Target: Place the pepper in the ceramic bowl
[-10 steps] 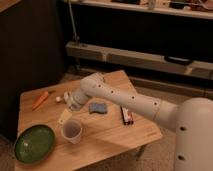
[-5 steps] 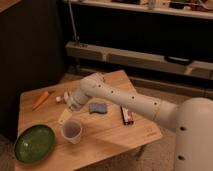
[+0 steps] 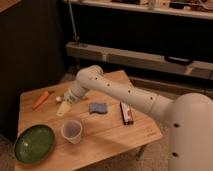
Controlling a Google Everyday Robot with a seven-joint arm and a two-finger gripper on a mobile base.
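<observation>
The pepper point(image 3: 41, 99), small, slim and orange, lies on the wooden table point(image 3: 107, 136) near its far left edge. The ceramic bowl point(image 3: 34, 143), a shallow dark green dish, sits at the table's front left corner with nothing in it. My white arm reaches in from the right and bends down over the middle of the table. My gripper point(image 3: 64, 104) hangs well above the table at its end, open and holding nothing. It is a short way right of the pepper and well behind the bowl.
A translucent plastic cup point(image 3: 72, 131) stands just right of the bowl. A blue sponge point(image 3: 97, 107) and a dark flat packet point(image 3: 127, 113) lie right of the gripper. A pale tube-like object point(image 3: 62, 109) lies under the gripper. Dark shelving runs behind the table.
</observation>
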